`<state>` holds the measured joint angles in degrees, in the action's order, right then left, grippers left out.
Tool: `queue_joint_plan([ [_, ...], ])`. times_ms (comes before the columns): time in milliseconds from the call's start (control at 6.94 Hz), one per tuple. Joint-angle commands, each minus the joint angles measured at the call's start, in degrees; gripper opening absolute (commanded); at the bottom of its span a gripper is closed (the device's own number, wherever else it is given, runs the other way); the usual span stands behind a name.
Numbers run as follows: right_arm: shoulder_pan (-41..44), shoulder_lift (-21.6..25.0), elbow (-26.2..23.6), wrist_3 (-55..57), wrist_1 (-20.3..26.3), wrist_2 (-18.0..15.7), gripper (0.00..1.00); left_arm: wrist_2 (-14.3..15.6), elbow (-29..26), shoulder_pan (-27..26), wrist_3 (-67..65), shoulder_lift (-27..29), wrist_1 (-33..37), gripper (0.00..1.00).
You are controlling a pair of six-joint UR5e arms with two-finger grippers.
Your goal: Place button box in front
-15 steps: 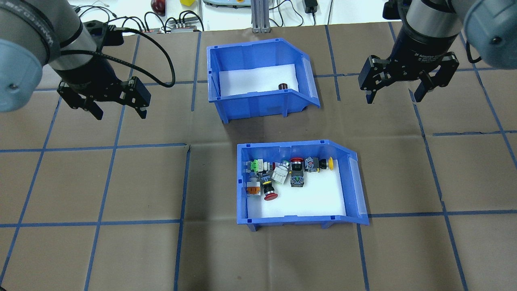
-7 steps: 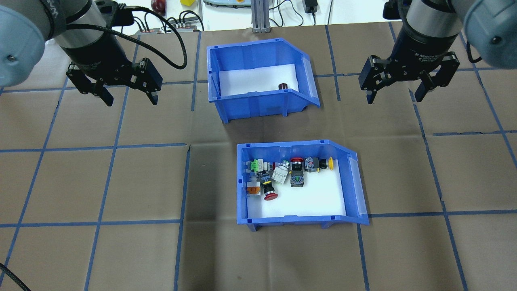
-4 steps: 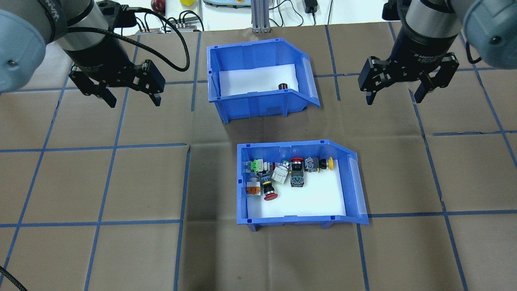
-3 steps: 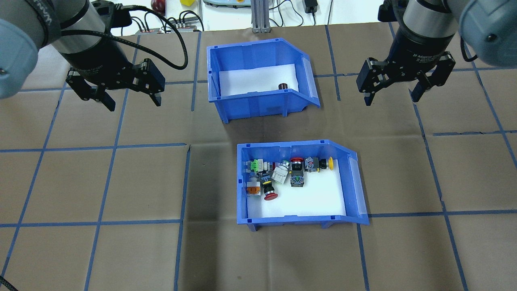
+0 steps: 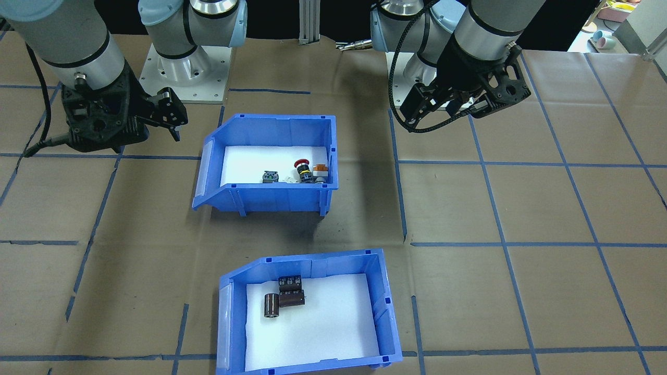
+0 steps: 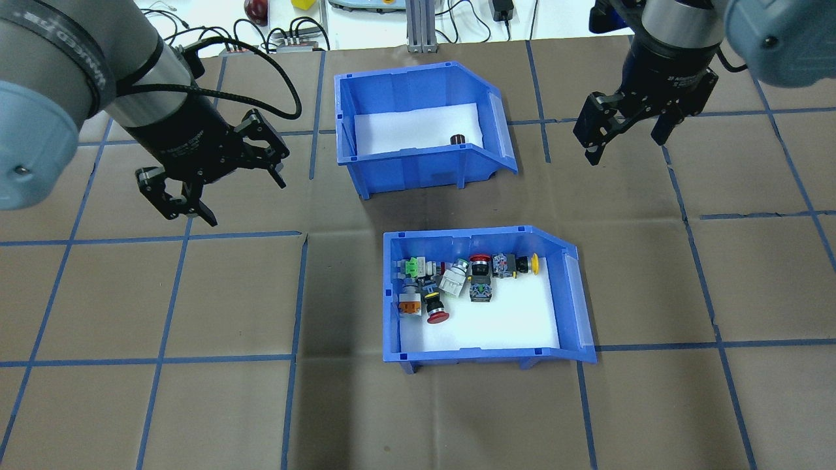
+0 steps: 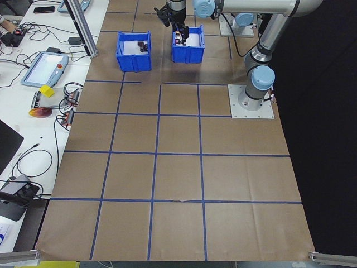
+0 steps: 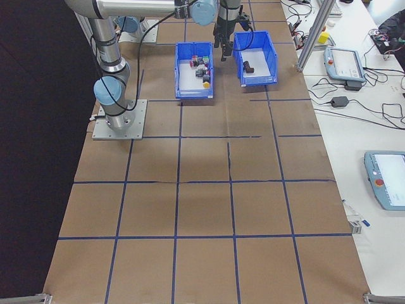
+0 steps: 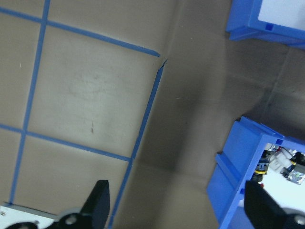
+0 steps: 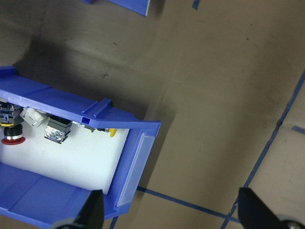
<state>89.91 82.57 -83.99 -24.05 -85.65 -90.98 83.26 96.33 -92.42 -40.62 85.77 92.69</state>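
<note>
We found the button box resting on the table, nearer the robot than the second blue bin and apart from it. The left gripper and the right gripper both hung with fingers spread wide, holding nothing, clear of either bin.

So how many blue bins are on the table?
2. The button box sits nearer the robot, full of colourful switches. The other bin sits farther out, holding dark cylinders. None seems hidden.
</note>
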Motion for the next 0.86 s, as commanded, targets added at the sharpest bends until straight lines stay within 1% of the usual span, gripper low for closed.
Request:
queue_joint_plan([
  [0, 5.2, -9.5, 8.7, -11.9, -3.5, -0.7, 1.0, -0.4, 1.7, -7.0, -23.3, -0.1, -0.1, 0.99],
  [144, 8.5, -14.8, 14.1, -13.4, -3.8, -0.9, 1.0, -0.3, 1.9, -9.7, -33.7, -0.4, -0.1, 0.99],
  [288, 11.3, -18.8, 18.4, -17.8, -3.9, -0.9, 1.0, -0.2, 2.6, -13.2, -43.7, -0.3, 0.0, 0.99],
  [432, 14.1, -22.3, 21.8, -21.3, -4.0, -0.9, 1.0, -0.1, 4.9, -17.6, -55.2, -0.3, -0.2, 0.99],
  [577, 16.6, -24.6, 23.7, -22.8, -4.0, -1.5, 1.0, -0.4, 8.1, -21.5, -63.8, -0.7, -4.8, 0.98],
  [721, 18.4, -25.7, 23.9, -25.8, -4.1, -2.6, 1.0, -0.6, 11.6, -23.4, -73.7, -0.5, -11.1, 0.97],
])
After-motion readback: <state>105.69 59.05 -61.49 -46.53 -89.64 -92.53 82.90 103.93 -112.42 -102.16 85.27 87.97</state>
